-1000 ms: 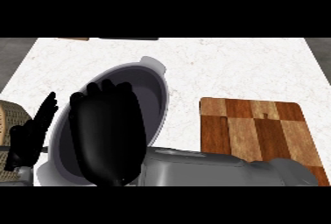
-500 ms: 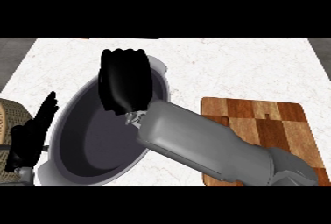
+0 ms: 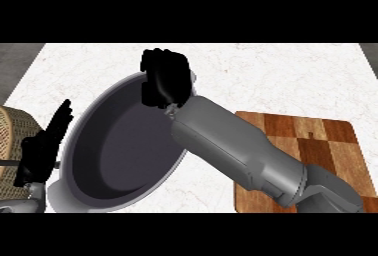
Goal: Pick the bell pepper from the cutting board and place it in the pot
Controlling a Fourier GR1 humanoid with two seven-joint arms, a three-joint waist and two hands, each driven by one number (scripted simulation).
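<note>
The grey pot (image 3: 122, 155) sits at the counter's centre-left, and the part of its dark inside that shows holds nothing. My right forearm crosses from the lower right, hiding the pot's right side, and my right hand (image 3: 166, 75) hovers over the pot's far rim. No bell pepper shows anywhere; whether the black hand hides it cannot be told. The wooden cutting board (image 3: 325, 145) lies at the right with nothing on its visible part; the arm covers part of it. My left hand (image 3: 44, 147) rests open, fingers up, at the pot's left edge.
A wicker basket (image 3: 13, 135) stands at the far left edge, behind my left hand. The white marble counter (image 3: 280, 75) stretches beyond the pot and the board. A pot handle (image 3: 55, 192) juts out at the lower left.
My right hand has travelled from over the pot's middle up to its far rim, with the forearm stretched out further. The left hand, pot and board have stayed where they were.
</note>
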